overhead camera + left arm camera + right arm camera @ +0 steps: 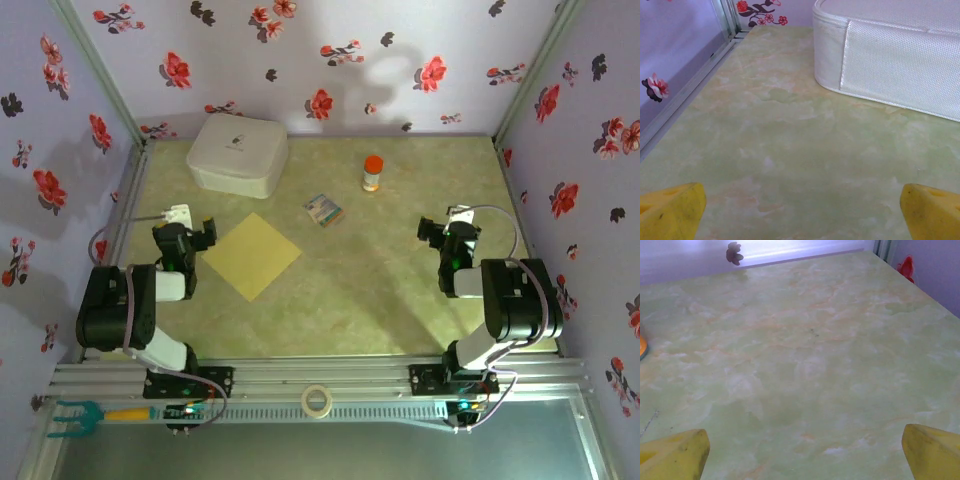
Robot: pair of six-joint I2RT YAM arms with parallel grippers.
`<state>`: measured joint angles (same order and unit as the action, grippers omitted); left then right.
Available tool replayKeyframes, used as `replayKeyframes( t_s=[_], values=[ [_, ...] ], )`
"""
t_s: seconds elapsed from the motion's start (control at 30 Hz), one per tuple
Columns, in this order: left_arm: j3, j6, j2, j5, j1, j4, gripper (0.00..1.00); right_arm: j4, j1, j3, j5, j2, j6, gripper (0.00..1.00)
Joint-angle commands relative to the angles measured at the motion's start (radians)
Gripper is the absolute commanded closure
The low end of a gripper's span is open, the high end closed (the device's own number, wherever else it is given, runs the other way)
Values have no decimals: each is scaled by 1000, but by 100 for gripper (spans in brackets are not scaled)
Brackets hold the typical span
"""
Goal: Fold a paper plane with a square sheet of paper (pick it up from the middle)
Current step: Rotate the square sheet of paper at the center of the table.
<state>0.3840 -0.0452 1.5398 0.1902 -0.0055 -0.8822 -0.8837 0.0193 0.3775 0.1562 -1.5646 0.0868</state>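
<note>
Left claw (pixel 800 216): yellow fingertips spread wide, nothing between them, over bare desk (pixel 380 290).
Right claw (pixel 802 456): fingertips equally far apart, gripping nothing.
Square sheet of paper (pixel 252 255): thin, yellow, flat and unfolded, turned like a diamond; just beside the left claw at 4 o'clock.
White box (pixel 238 155): at 1 o'clock from the left claw, rounded corners, woven mesh fabric sides.
Printed packet (pixel 324 210): small, colourful, at 10 o'clock from the right claw, apart from the sheet.
Bottle (pixel 372 173): orange cap, upright, at 11 o'clock from the right claw.
Desk surface: smooth, green marbled.
</note>
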Motion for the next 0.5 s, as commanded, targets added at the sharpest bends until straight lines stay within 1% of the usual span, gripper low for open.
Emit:
replayKeyframes(
  t_s=[0.0, 0.47],
  values=[
    [3, 19, 4, -7, 0, -20, 0, 9, -5, 17, -5, 5, -5, 1],
    [4, 19, 5, -8, 0, -17, 0, 13, -9, 20, -14, 4, -4, 1]
  ],
)
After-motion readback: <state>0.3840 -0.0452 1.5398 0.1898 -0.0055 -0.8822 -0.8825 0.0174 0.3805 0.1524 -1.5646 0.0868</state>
